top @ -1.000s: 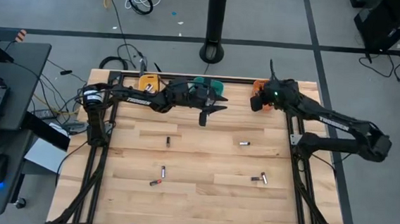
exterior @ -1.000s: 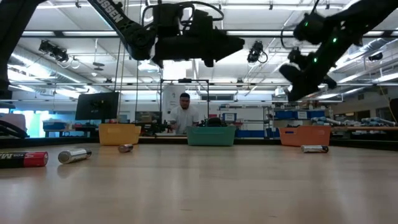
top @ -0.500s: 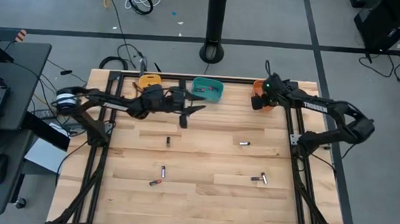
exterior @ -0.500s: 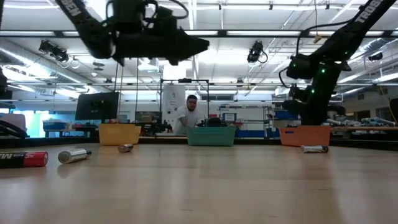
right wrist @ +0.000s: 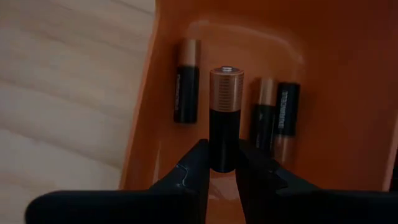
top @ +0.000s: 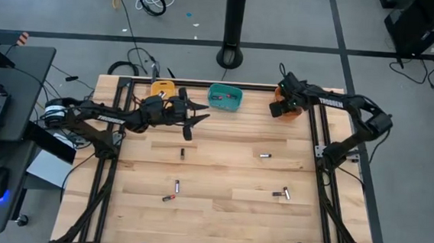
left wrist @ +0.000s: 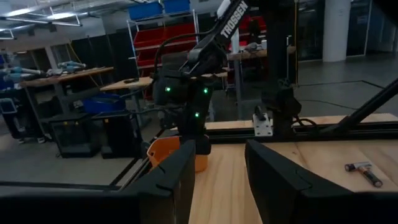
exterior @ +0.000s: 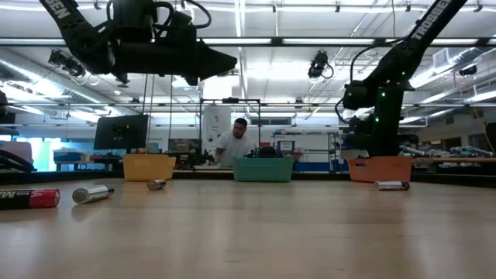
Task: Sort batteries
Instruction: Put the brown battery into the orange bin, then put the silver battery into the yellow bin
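Observation:
My right gripper [right wrist: 222, 167] hangs over the orange bin [top: 282, 109] at the table's far right and is shut on a black and copper battery [right wrist: 224, 115]. Three more batteries [right wrist: 186, 87] lie flat on that bin's floor. My left gripper [top: 193, 121] is open and empty, high above the table between the yellow bin [top: 161, 91] and the teal bin [top: 225, 97]. Loose batteries lie on their sides on the wood: one at far left [top: 182, 153], one at far right [top: 264, 155], a near pair [top: 172, 192] and another to the right [top: 282, 193]. My right gripper pinches the battery by its black end [right wrist: 223, 158] between the two fingers [right wrist: 194, 167]. It comes from above, pointing down into the orange bin. The battery runs on along the fingers, black end [right wrist: 226, 81] toward the bin floor, lifted clear of the cells below.
The three bins stand in a row along the table's far edge. A black frame rail [top: 318, 148] borders the table's right side. In the low view a person [exterior: 232, 146] sits behind the teal bin [exterior: 263, 168], beyond the table. The left wrist view shows the right arm [left wrist: 189, 93] over the orange bin [left wrist: 166, 151].
My left gripper has drawn back from the teal bin toward the table's left, staying high and open. My right gripper has dropped toward the orange bin and tipped to point straight down into it, still shut on the battery.

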`<state>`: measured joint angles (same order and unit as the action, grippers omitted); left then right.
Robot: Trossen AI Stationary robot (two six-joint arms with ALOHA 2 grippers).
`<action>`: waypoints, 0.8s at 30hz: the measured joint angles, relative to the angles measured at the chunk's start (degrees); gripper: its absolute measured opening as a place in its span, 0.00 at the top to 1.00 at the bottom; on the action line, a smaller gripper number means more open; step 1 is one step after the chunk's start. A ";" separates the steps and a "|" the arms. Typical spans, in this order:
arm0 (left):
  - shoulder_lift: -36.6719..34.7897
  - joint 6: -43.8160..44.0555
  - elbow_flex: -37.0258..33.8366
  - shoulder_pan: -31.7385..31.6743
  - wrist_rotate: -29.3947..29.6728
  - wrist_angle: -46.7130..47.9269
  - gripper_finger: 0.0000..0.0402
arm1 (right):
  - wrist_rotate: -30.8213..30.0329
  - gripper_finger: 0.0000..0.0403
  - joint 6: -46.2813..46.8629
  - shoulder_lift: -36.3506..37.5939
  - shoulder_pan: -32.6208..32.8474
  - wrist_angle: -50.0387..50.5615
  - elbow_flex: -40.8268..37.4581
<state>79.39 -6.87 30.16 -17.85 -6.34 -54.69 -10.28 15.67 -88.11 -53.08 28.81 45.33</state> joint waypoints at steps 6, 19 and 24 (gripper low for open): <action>-0.03 0.02 -0.49 0.00 0.60 0.37 0.63 | 0.04 0.80 -0.83 -3.73 0.00 2.34 2.54; 0.01 -0.24 -0.49 0.00 0.23 1.68 0.63 | -0.44 0.70 -6.72 0.79 1.00 11.62 7.04; 0.01 -0.31 -0.49 0.00 0.21 1.75 0.63 | -0.49 0.73 -12.60 6.31 5.85 17.36 10.01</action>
<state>79.40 -7.18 29.67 -17.85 -6.13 -52.94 -10.78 3.06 -81.80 -47.23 46.17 55.34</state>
